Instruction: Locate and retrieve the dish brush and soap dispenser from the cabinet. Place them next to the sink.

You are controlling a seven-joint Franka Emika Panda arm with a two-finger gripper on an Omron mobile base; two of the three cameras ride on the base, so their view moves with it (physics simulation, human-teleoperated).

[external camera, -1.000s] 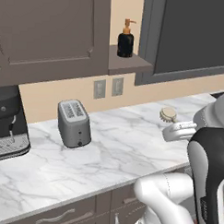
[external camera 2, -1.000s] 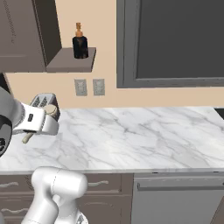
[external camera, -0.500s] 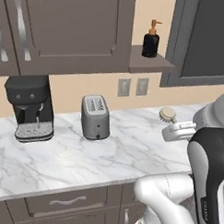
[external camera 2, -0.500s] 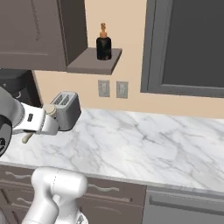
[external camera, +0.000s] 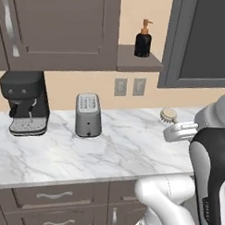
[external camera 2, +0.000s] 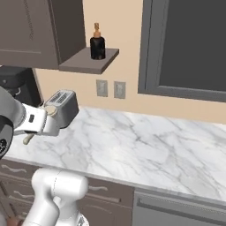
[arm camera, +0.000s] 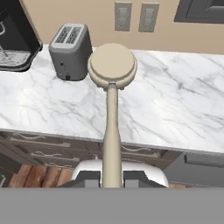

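A: Jaws (arm camera: 112, 178) shut on the pale handle of the dish brush with the round tan bristled head (arm camera: 112, 65), head pointing out ahead and held above the white marble tabletop (arm camera: 183, 113). Seen from the left base too, tan head (external camera: 169, 115) poking past the white arm.

B: Changed over the last second?

A: Whole picture shifted sideways in both base views, so base driving, not things moving. Grey slotted toaster (external camera: 88, 115) now near mid-frame on the left base side, black coffee machine (external camera: 24, 103) fully in sight beside it. Grip unchanged, brush carried along with the hand.

B: Second item?

A: Squat black soap dispenser with the orange-copper pump (external camera: 143, 40) upright on the flat grey-brown shelf board of the cabinet (external camera: 135, 64), well above the tabletop, untouched. Same bottle (external camera 2: 97, 44) from the right base side.

B: Meaning for the task?

A: Probably first half in hand: brush retrieved, in transit. Sink nowhere among these pictures, so cannot tell how close. Brush not yet set down; dispenser not yet fetched from the shelf.
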